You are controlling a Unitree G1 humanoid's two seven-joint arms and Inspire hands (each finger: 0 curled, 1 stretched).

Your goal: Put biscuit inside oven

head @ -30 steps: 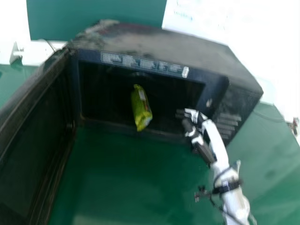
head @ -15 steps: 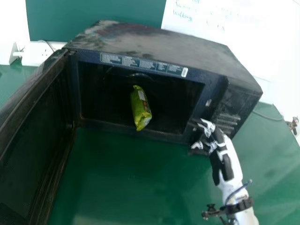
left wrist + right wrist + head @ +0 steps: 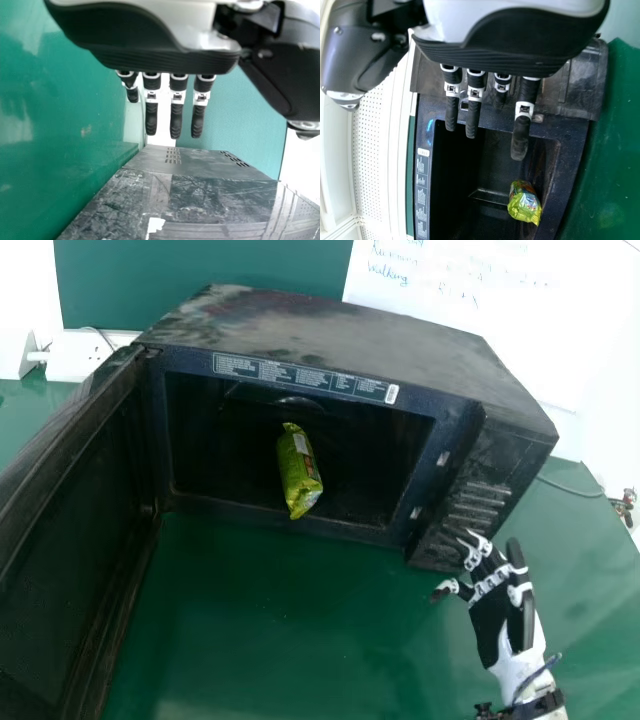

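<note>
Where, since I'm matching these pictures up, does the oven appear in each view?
Head view: the oven stands across the upper middle, opening toward the robot.
Left wrist view: beyond the left hand, seen as scuffed casing with vents.
Right wrist view: beyond the right hand, its opening showing the biscuit packet.
Shared landmark: the green tabletop beside it.

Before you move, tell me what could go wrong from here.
The shiny yellow-green biscuit packet reaches over the front lip of the black oven; it might slip out. The wide-open black door could catch that overhanging end when swung shut. The right hand, fingers extended near the oven's front corner, might knock the oven.
</note>
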